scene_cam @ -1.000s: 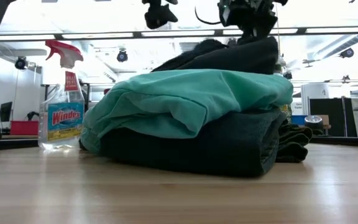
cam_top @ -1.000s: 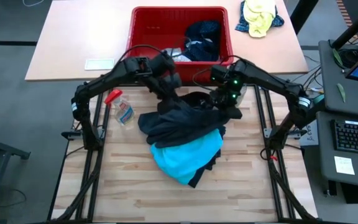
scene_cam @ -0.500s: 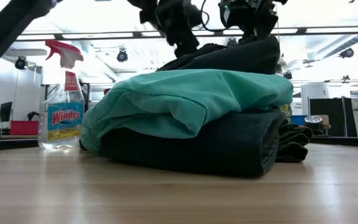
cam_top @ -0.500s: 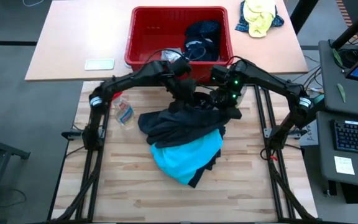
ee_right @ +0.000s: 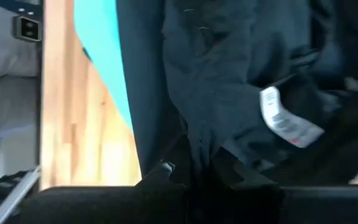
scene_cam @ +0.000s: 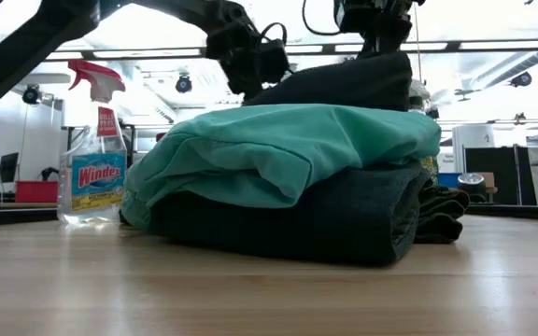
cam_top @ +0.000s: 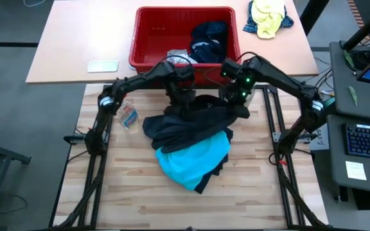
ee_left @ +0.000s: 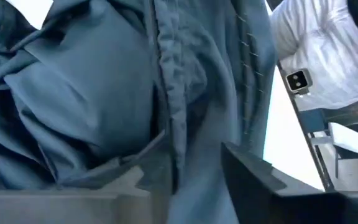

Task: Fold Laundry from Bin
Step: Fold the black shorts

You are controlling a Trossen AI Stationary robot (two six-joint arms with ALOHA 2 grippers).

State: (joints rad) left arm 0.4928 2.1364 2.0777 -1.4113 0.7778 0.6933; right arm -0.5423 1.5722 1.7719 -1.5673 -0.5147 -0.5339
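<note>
**Both grippers down on the dark shirt atop the pile**

Here, the laundry pile sits in the middle of the wooden table: a dark shirt crumpled on top, a turquoise shirt spread under it, more dark cloth at the bottom. From the low view the turquoise layer lies folded over a thick dark roll.

Left gripper is lowered onto the far edge of the dark shirt, near the middle of the pile's back side. Its wrist view is filled with blue-grey cloth folds, a seam running between the fingers; jaws partly closed, cloth between them, but whether they actually pinch it I cannot tell.

Right gripper is at the pile's far right corner, jaws pressed together on the dark shirt. Its wrist view shows dark fabric bunched at the fingers, with a white care label close by and turquoise cloth and bare wood off to one side. Low view: that corner of the dark shirt is drawn up into a peak under the gripper.

The red bin stands on the tan table beyond, just behind both grippers, with navy and pale garments still inside on its right half.

A spray bottle stands on the wood left of the pile. A yellow-and-blue cloth bundle rests right of the bin.
</note>
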